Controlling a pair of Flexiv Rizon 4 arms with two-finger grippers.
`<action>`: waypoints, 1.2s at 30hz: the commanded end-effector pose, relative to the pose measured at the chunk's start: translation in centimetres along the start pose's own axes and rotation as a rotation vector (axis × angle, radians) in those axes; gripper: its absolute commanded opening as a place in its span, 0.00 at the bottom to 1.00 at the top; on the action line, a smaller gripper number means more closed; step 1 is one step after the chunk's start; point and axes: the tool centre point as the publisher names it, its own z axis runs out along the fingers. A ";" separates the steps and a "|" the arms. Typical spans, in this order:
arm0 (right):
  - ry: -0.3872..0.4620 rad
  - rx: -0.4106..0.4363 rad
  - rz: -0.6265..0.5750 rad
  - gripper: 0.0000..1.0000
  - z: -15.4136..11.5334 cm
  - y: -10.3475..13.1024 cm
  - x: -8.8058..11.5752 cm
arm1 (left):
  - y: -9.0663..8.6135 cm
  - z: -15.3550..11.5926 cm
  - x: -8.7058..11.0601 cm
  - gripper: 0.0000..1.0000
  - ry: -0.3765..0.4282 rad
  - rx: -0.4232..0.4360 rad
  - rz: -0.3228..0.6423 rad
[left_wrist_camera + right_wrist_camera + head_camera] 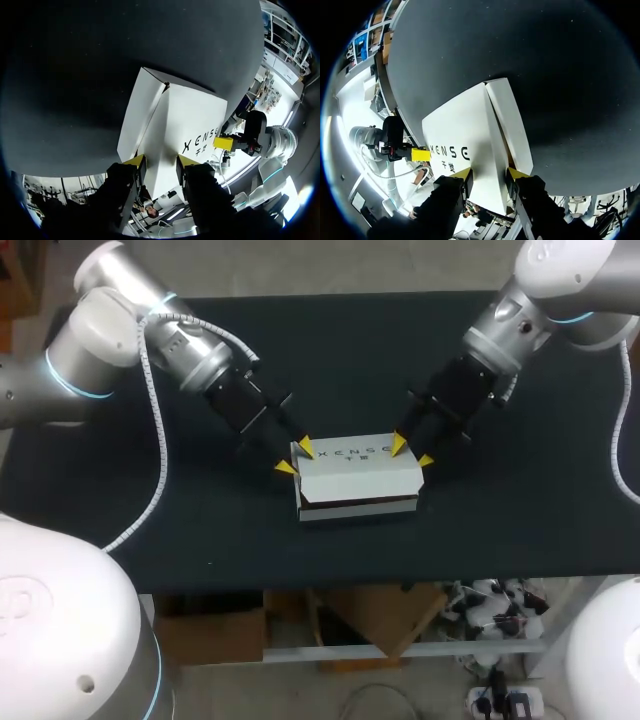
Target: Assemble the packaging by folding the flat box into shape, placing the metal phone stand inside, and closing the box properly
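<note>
Box: mid-table, folded into shape, dark gap along its front seam.
Left gripper: fingers pinching the box's left end; I think it should hold firm.
Right gripper: pinching the right end; should press level with the left.

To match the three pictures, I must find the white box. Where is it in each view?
Head view: white box in the middle of the table, between left claw and right claw.
Left wrist view: gripped in the left claw, stretching ahead.
Right wrist view: gripped in the right claw, likewise.
Shared landmark: dark print on its top.
</note>
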 end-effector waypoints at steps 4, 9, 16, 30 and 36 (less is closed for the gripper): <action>0.000 0.004 -0.001 0.45 0.0 0.2 0.0 | 0.2 -0.1 -0.1 0.41 -0.002 0.010 0.004; -0.001 0.003 -0.002 0.44 0.0 0.2 0.1 | 0.2 0.0 -0.4 0.41 -0.008 0.014 0.009; -0.003 0.005 -0.003 0.44 0.1 0.2 0.1 | 0.2 -0.1 -0.7 0.42 -0.009 0.018 0.008; -0.003 0.004 -0.005 0.44 0.2 0.2 0.2 | 1.4 -1.6 0.2 0.44 -0.022 0.066 0.038; -0.003 0.004 -0.007 0.44 0.2 0.2 0.2 | 2.4 -3.0 0.3 0.46 -0.025 0.120 0.086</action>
